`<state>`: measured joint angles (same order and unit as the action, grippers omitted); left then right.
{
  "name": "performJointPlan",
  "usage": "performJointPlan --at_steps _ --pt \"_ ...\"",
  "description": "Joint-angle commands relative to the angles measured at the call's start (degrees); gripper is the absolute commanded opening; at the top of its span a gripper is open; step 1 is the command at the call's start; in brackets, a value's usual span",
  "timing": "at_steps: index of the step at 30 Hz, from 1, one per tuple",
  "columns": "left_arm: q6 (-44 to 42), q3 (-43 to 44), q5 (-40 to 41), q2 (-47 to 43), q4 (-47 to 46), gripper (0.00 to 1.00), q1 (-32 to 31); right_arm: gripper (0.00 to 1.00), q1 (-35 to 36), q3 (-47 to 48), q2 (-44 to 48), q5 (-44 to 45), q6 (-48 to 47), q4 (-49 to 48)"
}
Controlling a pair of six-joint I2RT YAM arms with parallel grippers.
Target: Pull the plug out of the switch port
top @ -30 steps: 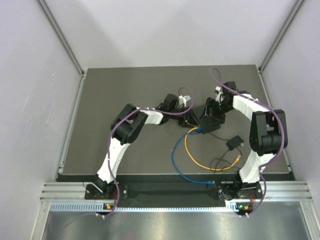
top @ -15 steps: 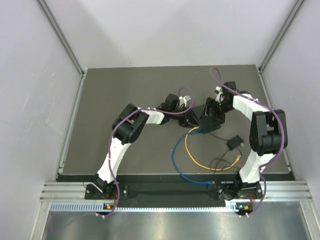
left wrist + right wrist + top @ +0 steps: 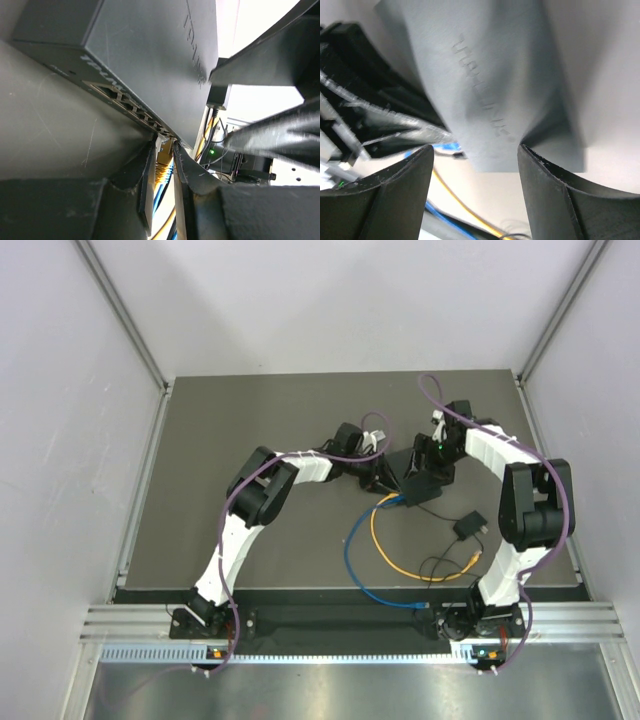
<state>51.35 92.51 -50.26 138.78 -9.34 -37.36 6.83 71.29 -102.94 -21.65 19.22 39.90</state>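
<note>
The flat black switch lies mid-table, tipped up a little. My right gripper is part open across its width; in the right wrist view its fingers flank the switch. The row of switch ports runs along the front edge of the switch. A yellow plug sits in the right-hand port. My left gripper is shut on that plug, one finger pressed to each side. In the top view the left gripper meets the switch's front edge.
A yellow cable and a blue cable loop from the switch toward the near edge. The blue cable runs just behind the yellow plug. A small black adapter with a thin wire lies to the right.
My left gripper has slid right up to the switch's front edge and its jaws have narrowed onto the yellow plug. The right arm and the switch have stayed put.
</note>
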Motion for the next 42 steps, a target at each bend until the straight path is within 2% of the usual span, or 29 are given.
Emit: performJointPlan --at_steps 1,3,7,10,16,27,37,42 --pt "-3.9 1.3 2.9 2.6 8.7 0.00 -0.1 0.68 1.3 5.1 0.2 8.7 -3.7 2.6" --pt "-4.4 1.7 2.9 3.1 9.1 0.00 0.1 0.68 2.5 6.8 -0.2 10.7 -4.6 3.6" --pt "-9.5 3.6 4.5 3.8 16.3 0.00 0.0 0.66 4.9 10.6 -1.6 14.8 -6.4 5.2" --pt "-13.0 5.1 7.3 3.8 21.0 0.00 0.1 0.64 6.3 11.2 -2.1 14.3 -6.4 5.3" --pt "-12.5 5.6 6.4 4.1 21.6 0.00 0.5 0.55 7.5 6.9 1.0 11.6 -5.6 4.7" --pt "-10.9 5.9 1.5 5.4 20.0 0.00 1.1 0.57 12.6 2.1 2.2 18.6 -8.5 5.4" --pt "-10.8 7.1 1.2 5.9 21.0 0.00 1.2 0.59 15.5 1.4 -0.4 28.1 -8.6 7.1" --pt "-12.8 8.9 1.4 6.3 24.7 0.00 1.3 0.59 15.5 0.9 -2.2 32.6 -7.2 7.3"
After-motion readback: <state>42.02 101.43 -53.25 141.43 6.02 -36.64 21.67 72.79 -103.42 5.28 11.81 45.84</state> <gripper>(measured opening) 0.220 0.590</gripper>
